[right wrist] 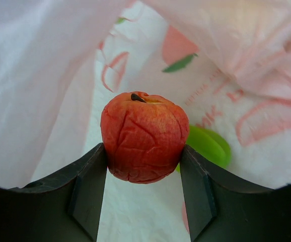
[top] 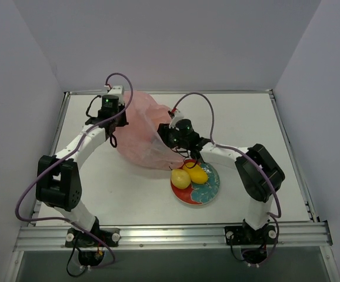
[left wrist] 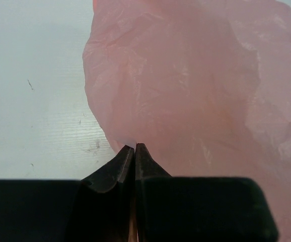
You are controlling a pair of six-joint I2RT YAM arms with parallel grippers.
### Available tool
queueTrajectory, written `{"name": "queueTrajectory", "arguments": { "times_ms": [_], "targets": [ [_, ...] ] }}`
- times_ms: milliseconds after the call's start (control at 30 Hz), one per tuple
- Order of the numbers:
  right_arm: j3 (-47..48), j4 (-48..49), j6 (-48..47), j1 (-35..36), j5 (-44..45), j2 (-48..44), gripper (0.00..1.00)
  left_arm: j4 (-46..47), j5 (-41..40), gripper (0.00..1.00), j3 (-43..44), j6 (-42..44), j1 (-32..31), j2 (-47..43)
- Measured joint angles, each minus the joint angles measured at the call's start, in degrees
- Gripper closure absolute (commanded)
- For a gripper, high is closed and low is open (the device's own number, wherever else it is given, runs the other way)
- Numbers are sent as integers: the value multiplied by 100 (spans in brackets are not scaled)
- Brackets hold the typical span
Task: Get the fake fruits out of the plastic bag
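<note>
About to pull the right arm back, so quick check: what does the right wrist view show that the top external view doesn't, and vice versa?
Only right wrist: the right pincer clamped on a red fruit inside the plastic bag, with a green fruit behind it. Only top external: two yellow fruits lying on the patterned plate beside the bag. Both: the pink plastic bag itself.
</note>
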Motion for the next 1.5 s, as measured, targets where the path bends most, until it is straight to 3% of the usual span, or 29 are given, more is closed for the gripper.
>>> {"name": "queueTrajectory", "arguments": {
  "times_ms": [467,867,1033,1067,1200,1500],
  "targets": [
    [-822,-968,-507,-9,1237,-1646,100,-4,-118,98,0,-17,142,0],
    [-1530,-2704,-525,-9,2981,-3425,97,-13,-177,94,0,-76,282,-55],
    [-1851,-3397,-229,35,3331,-4151,96,-13,-195,80,0,-142,282,-160],
    [-1902,-3563,-153,59,3418,-4280,95,-11,-195,71,0,-155,282,-170],
    [-2087,-4218,240,260,3779,-4666,90,-13,-188,57,-2,-201,282,-181],
    [-2583,-5075,1064,527,4166,-4924,90,-11,-133,38,-2,-260,282,-280]
  ]
}}
